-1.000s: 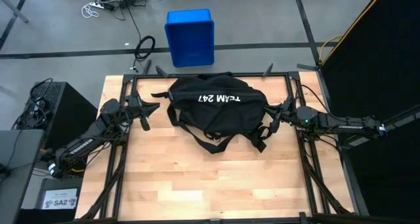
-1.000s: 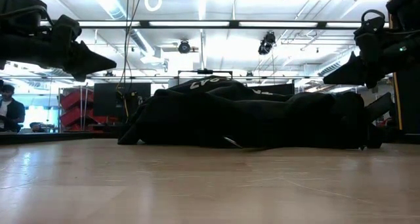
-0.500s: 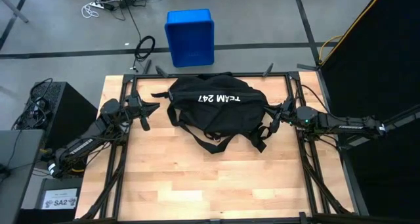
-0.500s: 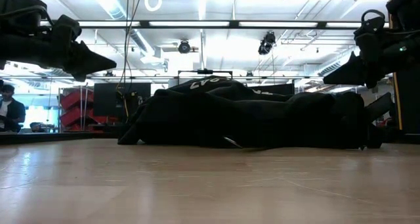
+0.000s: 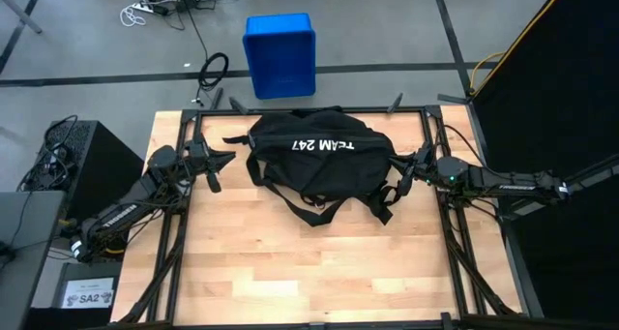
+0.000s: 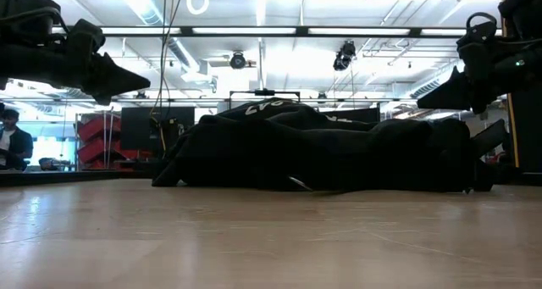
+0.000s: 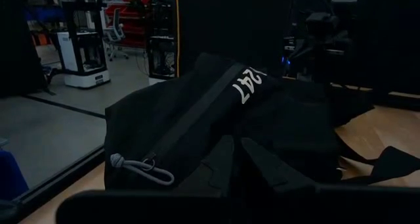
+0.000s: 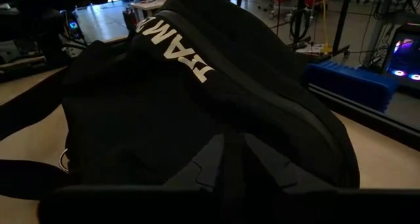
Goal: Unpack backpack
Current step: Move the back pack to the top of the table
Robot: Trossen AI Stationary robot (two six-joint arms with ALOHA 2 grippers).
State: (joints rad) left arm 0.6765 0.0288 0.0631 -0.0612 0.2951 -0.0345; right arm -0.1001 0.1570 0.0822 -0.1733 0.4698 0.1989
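Wooden tabletop (image 5: 290, 262) sat inside a dark metal frame, grey concrete floor beyond its far edge. Blue crate (image 5: 280, 54) stood on that floor, just beyond the table's far edge, with loose cables (image 5: 215, 71) to its left. Black equipment box (image 5: 82, 161) stood off the table's left side. In the low view a person (image 6: 12, 145) showed at the far left of the room behind, under rows of ceiling lights.

Backpack (image 5: 319, 161) lay flat on the far half of the table, roughly centred between the two arms, white "TEAM 247" lettering facing up. Black straps (image 5: 324, 209) trailed from its near edge onto the wood. A grey cord pull (image 7: 141, 168) hung from its zipper on the side facing the left arm.

Left gripper (image 5: 221, 158) hovered above the table just left of the backpack, fingers pressed together, holding nothing; a small gap separated it from the fabric. Low view showed it raised clear of the surface.

Right gripper (image 5: 404, 172) hovered at the backpack's right end, close against a strap there, fingers all but closed with only a sliver between the tips. No fabric was visibly pinched between them. It too sat above the tabletop, level with the top of the bag.
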